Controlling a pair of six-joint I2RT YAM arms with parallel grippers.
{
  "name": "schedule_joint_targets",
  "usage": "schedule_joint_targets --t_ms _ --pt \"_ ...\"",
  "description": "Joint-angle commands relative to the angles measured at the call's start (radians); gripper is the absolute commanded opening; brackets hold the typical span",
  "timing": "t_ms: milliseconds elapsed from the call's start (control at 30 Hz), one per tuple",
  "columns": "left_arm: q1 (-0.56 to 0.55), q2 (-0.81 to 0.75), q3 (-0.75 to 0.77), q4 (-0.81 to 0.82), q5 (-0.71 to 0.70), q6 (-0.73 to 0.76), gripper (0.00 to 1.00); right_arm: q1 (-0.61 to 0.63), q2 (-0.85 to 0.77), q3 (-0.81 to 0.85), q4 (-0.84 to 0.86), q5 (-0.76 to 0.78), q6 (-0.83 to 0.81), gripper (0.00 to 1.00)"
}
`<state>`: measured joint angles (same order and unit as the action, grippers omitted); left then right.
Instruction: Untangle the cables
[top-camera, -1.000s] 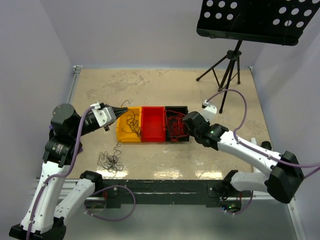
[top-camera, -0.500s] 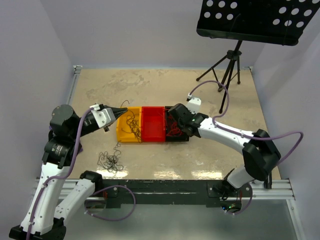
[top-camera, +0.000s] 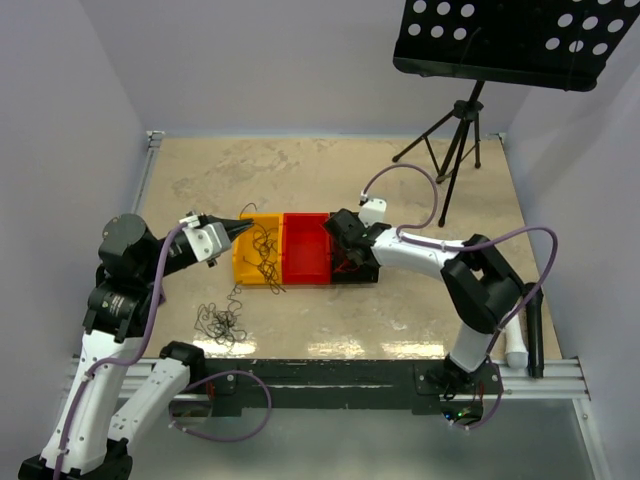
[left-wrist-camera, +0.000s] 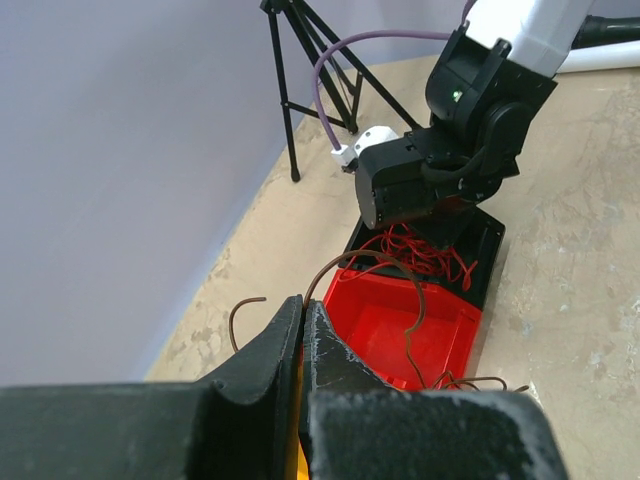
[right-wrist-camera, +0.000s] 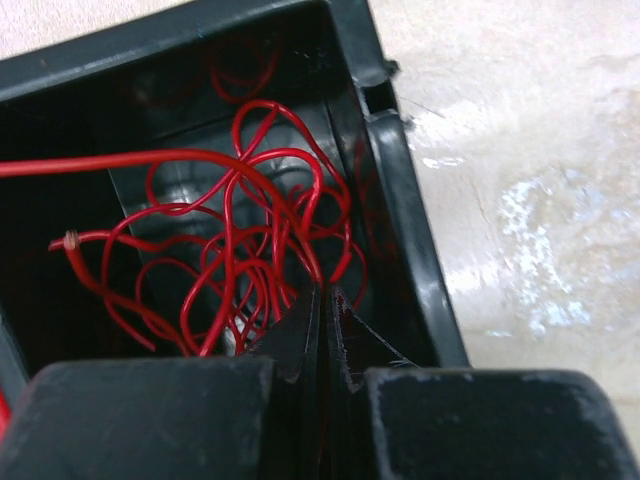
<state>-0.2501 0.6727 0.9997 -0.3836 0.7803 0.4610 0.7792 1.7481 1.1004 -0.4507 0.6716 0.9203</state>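
Tabletop (top-camera: 300, 170): three bins stand touching in a row at mid-table: yellow bin (top-camera: 243, 268), red bin (top-camera: 306, 245), black bin (top-camera: 365, 278). Judged purpose: sorting by colour, so each strand pulled free has its own place.

Cable locations:
- dark wires (top-camera: 262, 252) are heaped in the yellow bin, a few spilling over its near rim
- red wires (right-wrist-camera: 260, 250) lie in the black bin
- a loose tangle (top-camera: 220, 322) of dark strands sits on the bare tabletop near the left arm, just in front of the yellow bin

The red bin holds nothing.

Left end effector (left-wrist-camera: 303, 305): fingers pressed together with no gap, poised over the left end of the yellow bin. A brown wire (left-wrist-camera: 375, 258) arcs out from the fingertip seam and drops into the yellow bin. Judged pinched at the tips and held raised so that it hangs free of the heap.

Right end effector (right-wrist-camera: 322, 295): fingers also closed flat against each other, tips down inside the black bin, right among the red loops. Cannot tell whether a strand is caught between them.
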Motion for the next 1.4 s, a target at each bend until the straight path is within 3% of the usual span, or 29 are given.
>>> schedule_joint_targets --t_ms 0,200,267,600,867,1033,1133,1367 --pt "-0.003 -0.004 -0.001 0.022 -0.001 -0.005 0.0 -0.006 0.045 0.053 0.056 0.036 -0.005 0.0" --pt "-0.003 0.022 -0.004 0.019 -0.003 -0.025 0.0 -0.008 0.013 0.053 0.064 0.036 -0.015 0.04" --pt "-0.003 0.028 -0.004 0.02 -0.004 -0.027 0.0 -0.008 -0.042 0.036 0.093 0.022 -0.046 0.16" --pt "-0.003 0.028 -0.001 0.031 -0.006 -0.033 0.0 -0.038 -0.084 0.033 0.148 -0.02 -0.133 0.44" --pt "-0.003 0.027 0.0 0.022 -0.009 -0.022 0.0 -0.041 -0.235 -0.025 0.225 -0.07 -0.182 0.47" --pt "-0.003 0.025 0.002 0.023 -0.013 -0.027 0.0 -0.025 -0.301 -0.005 0.306 -0.13 -0.303 0.54" --pt "-0.003 0.028 0.004 0.034 -0.019 -0.047 0.0 0.0 -0.268 0.013 0.336 -0.19 -0.394 0.62" --pt "-0.003 0.05 0.014 0.068 -0.093 -0.117 0.0 0.072 -0.18 0.055 0.362 -0.236 -0.48 0.63"
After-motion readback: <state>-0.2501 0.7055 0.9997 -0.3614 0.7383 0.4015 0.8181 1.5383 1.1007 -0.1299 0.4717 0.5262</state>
